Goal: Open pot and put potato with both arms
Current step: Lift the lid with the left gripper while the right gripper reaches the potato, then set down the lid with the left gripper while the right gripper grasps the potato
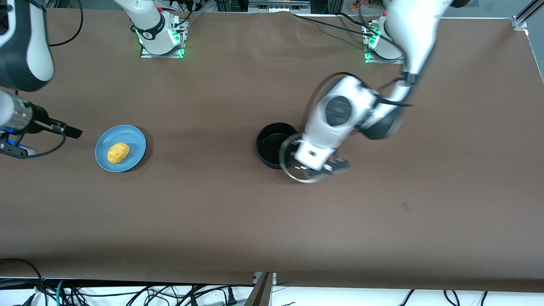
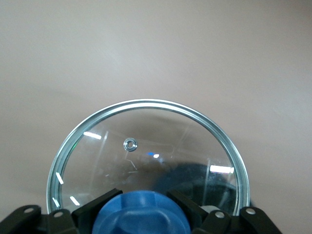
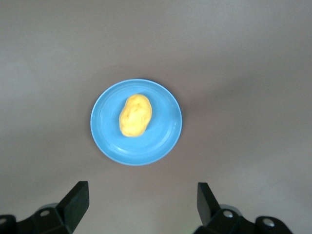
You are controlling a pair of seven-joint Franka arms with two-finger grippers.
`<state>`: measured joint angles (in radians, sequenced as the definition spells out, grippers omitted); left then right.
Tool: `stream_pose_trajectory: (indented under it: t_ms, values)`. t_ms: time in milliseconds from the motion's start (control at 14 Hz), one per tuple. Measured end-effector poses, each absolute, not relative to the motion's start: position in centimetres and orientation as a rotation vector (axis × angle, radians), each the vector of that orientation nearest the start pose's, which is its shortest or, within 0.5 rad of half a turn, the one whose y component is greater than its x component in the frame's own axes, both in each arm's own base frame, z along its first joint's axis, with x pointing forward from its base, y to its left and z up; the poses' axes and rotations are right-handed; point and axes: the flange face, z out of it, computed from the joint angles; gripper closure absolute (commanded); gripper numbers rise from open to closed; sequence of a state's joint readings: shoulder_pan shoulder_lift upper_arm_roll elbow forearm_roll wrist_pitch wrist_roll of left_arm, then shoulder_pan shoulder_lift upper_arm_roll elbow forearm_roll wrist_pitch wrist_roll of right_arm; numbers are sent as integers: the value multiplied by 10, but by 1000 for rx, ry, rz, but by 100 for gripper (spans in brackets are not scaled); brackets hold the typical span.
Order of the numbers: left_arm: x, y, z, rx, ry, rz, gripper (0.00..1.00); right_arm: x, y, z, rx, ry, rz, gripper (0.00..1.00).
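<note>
The black pot [image 1: 274,143] stands uncovered in the middle of the table; its handle does not show. My left gripper [image 1: 318,165] is shut on the blue knob [image 2: 145,214] of the glass lid [image 1: 290,166], holding it over the pot's rim nearest the left arm's end. In the left wrist view the lid [image 2: 146,141] fills the lower middle of the frame, and the pot [image 2: 195,183] shows dark through the glass. The yellow potato [image 1: 118,152] lies on a blue plate [image 1: 131,140] toward the right arm's end. My right gripper [image 1: 72,131] hangs open beside the plate. In its wrist view the right gripper [image 3: 142,195] is apart from the potato [image 3: 135,115].
The brown table cover reaches to every edge. Both arm bases [image 1: 160,40] are lit green along the table edge farthest from the front camera. Cables [image 1: 127,293] lie below the edge nearest to it.
</note>
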<state>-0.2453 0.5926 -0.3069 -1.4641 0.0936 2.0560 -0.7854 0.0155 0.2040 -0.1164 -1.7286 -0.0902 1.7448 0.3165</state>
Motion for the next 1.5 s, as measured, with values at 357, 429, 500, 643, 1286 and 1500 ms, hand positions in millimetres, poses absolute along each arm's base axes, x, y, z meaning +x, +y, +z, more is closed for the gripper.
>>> stream_pose_trajectory:
  t_ms: [357,429,500,643,1286,1500]
  values:
    - [680,-124,347,-3193,100,118,55,589,-69,351,-3162,818,203,2]
    - [682,-85,337,-3187,179,135,55,587,-71,331,-3159,823,167,2]
    - [682,-49,325,-3177,255,137,55,585,-74,310,-3155,828,128,2]
    - [675,15,298,-3170,355,127,55,576,-80,268,-3146,852,90,2]
    - [614,88,195,-3187,277,82,0,570,-92,212,-3077,979,81,2]
    - [617,91,201,-3199,250,65,0,568,-92,206,-3060,1001,101,2]
